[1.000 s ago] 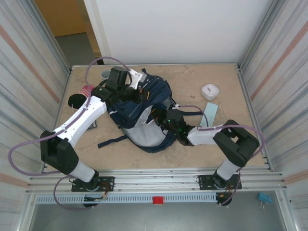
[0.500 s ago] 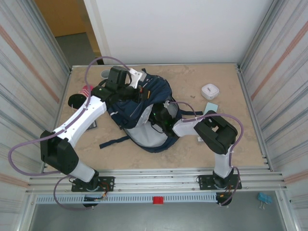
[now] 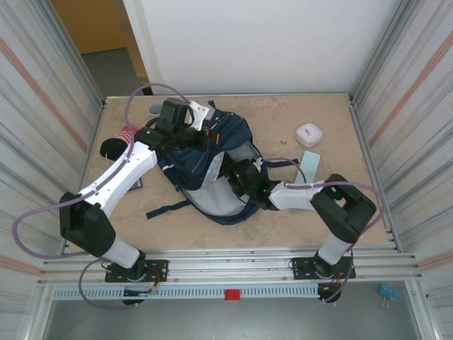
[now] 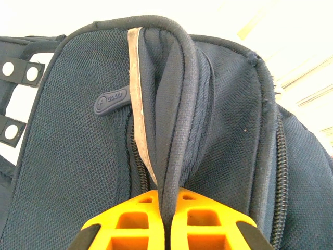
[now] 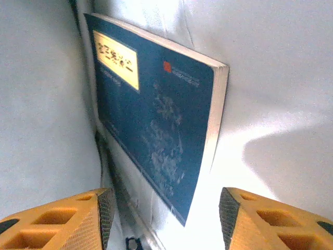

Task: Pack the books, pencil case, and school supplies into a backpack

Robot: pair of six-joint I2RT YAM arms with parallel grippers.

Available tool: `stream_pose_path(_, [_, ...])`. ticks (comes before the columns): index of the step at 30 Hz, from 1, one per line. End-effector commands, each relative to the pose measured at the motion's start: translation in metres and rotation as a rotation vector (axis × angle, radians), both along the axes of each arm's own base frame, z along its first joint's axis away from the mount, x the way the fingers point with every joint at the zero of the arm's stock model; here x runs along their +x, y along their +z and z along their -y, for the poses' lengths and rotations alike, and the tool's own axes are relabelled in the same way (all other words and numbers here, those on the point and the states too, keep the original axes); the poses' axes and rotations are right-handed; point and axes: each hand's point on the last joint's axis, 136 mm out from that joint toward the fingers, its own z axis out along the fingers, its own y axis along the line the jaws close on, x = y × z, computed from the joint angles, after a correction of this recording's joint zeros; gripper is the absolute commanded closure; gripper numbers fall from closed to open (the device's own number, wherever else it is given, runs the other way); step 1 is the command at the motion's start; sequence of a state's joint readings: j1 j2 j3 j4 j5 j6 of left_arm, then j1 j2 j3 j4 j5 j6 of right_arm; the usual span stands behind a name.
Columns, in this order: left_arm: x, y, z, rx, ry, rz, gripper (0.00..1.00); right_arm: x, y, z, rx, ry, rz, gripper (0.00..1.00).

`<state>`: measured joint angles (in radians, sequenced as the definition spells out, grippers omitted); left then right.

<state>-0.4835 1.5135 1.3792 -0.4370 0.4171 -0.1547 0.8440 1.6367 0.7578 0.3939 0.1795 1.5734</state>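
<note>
- The book (image 5: 156, 114) lies inside the backpack (image 3: 212, 152), flat against the pale lining, straight ahead at 12 o'clock from the right pincer (image 5: 166, 203) in the right wrist view.
- The right pincer is released. Its orange jaws stand apart on either side of the book's near corner, with a gap on both sides and nothing gripped.
- The book's long axis seems to run from about 5 o'clock, by the jaws, to 11 o'clock. The pale title label sits at the far, 11 o'clock end, and the page edge faces 3 o'clock.
- From overhead, the right pincer (image 3: 237, 175) is in the backpack's mouth at about 4 o'clock from the bag's middle. Pulling out would probably mean backing off toward 4 o'clock, along the book's length, so as not to drag it.
- The left pincer (image 4: 165, 203) is clenched on a fold of the backpack's rim (image 4: 171, 104), at roughly 12 o'clock on the bag (image 3: 204, 136), and holds the opening up.
- The backpack lies on the tabletop (image 3: 283, 117) with its long axis roughly from 11 to 5 o'clock.
- A pale teal flat item (image 3: 309, 166) lies at 3 o'clock from the bag, nearer the right arm.
</note>
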Motion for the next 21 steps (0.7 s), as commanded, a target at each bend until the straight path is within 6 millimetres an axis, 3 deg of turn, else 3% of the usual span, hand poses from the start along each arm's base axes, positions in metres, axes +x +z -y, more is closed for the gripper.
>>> stream_pose_path(1, [0.011,0.040,-0.006,-0.034,0.025,0.154,1.00,-0.018,0.018,0.018,-0.065,0.047,0.023,0.42])
stream_pose_path(5, [0.010,0.030,-0.009,-0.003,0.025,0.147,1.00,-0.033,0.058,0.043,-0.117,0.083,0.100,0.42])
stream_pose_path(9, [0.004,0.004,-0.004,0.050,-0.007,0.125,1.00,-0.046,0.090,0.072,-0.204,0.117,0.185,0.41])
stream_pose_path(15, [-0.019,-0.056,0.025,0.171,-0.148,0.084,1.00,-0.061,0.130,0.111,-0.311,0.148,0.331,0.42])
stream_pose_path(21, [-0.049,-0.130,0.057,0.301,-0.293,0.032,0.98,-0.068,0.135,0.138,-0.419,0.200,0.401,0.43])
